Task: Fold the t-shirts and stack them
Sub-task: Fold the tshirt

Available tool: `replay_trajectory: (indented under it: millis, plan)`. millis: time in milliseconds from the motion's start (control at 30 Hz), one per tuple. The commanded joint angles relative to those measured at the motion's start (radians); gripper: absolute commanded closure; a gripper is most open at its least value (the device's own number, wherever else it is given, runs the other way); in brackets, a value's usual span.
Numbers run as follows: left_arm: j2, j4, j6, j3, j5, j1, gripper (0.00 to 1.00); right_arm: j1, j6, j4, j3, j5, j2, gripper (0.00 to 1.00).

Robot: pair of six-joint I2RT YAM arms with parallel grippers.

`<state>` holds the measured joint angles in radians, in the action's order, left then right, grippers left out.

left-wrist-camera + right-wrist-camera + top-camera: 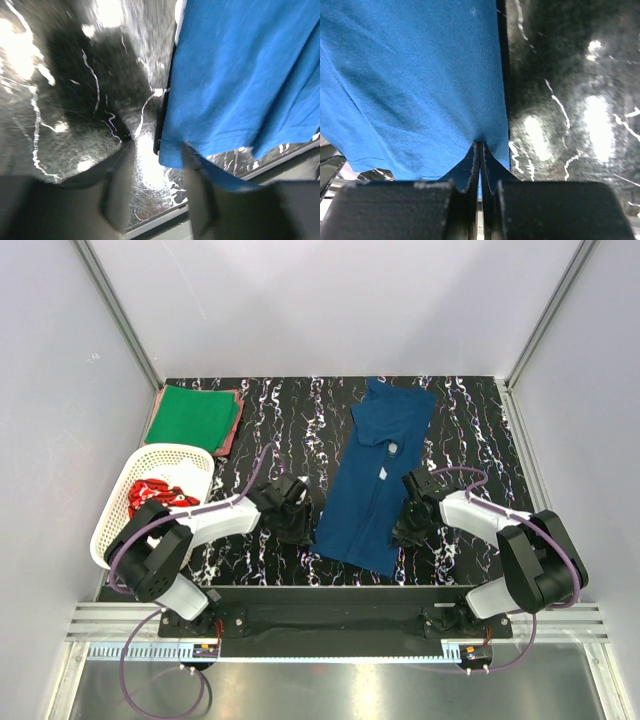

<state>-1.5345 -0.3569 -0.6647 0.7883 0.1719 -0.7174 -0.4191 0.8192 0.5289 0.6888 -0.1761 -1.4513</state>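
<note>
A dark navy blue t-shirt (pixel 375 475), folded lengthwise, lies on the black marbled table (pixel 470 430). My left gripper (pixel 297 532) is open at the shirt's near left corner. In the left wrist view (pixel 157 150) the hem corner (pixel 172 155) lies between the fingers, against the right finger (pixel 197 185). My right gripper (pixel 405 535) is shut on the shirt's near right edge, and the right wrist view (pixel 480 145) shows the cloth (pixel 420 85) pinched between the pads. A folded green t-shirt (pixel 192 415) lies at the back left on a reddish-pink one (pixel 233 435).
A white lattice basket (pixel 185 455) stands at the left and holds a red t-shirt with white print (pixel 155 495). The table's front edge and a metal rail (pixel 330 590) run just on the near side of both grippers. White walls enclose the table.
</note>
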Motion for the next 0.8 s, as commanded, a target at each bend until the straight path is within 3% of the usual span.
replay_trajectory:
  millis: [0, 233, 367, 467, 567, 633, 700, 767]
  plan:
    - [0.010, 0.101, 0.002, -0.034, 0.060, -0.019, 0.61, -0.010, -0.003, 0.137, 0.000, 0.070, 0.006, 0.96]
    - [0.010, 0.167, -0.050, -0.098, 0.084, -0.073, 0.96, -0.012, 0.008, 0.203, 0.023, 0.066, 0.086, 0.87]
    - [0.027, 0.191, -0.085, -0.133, 0.077, -0.125, 1.00, -0.012, -0.022, 0.206, 0.162, 0.075, 0.115, 0.70]
    - [0.046, 0.223, -0.119, -0.158, 0.080, -0.139, 1.00, -0.003, -0.090, 0.188, 0.337, 0.111, 0.022, 0.68]
    - [0.066, 0.231, -0.139, -0.185, 0.064, -0.142, 1.00, 0.044, -0.204, 0.151, 0.551, 0.112, -0.146, 0.76]
    - [0.079, 0.230, -0.147, -0.202, 0.058, -0.142, 1.00, 0.063, -0.287, 0.138, 0.676, 0.106, -0.243, 0.91]
    - [0.083, 0.233, -0.156, -0.211, 0.055, -0.143, 1.00, 0.086, -0.334, 0.131, 0.874, 0.086, -0.390, 1.00]
    - [0.091, 0.236, -0.164, -0.227, 0.057, -0.148, 1.00, 0.092, -0.357, 0.112, 1.053, 0.082, -0.481, 1.00]
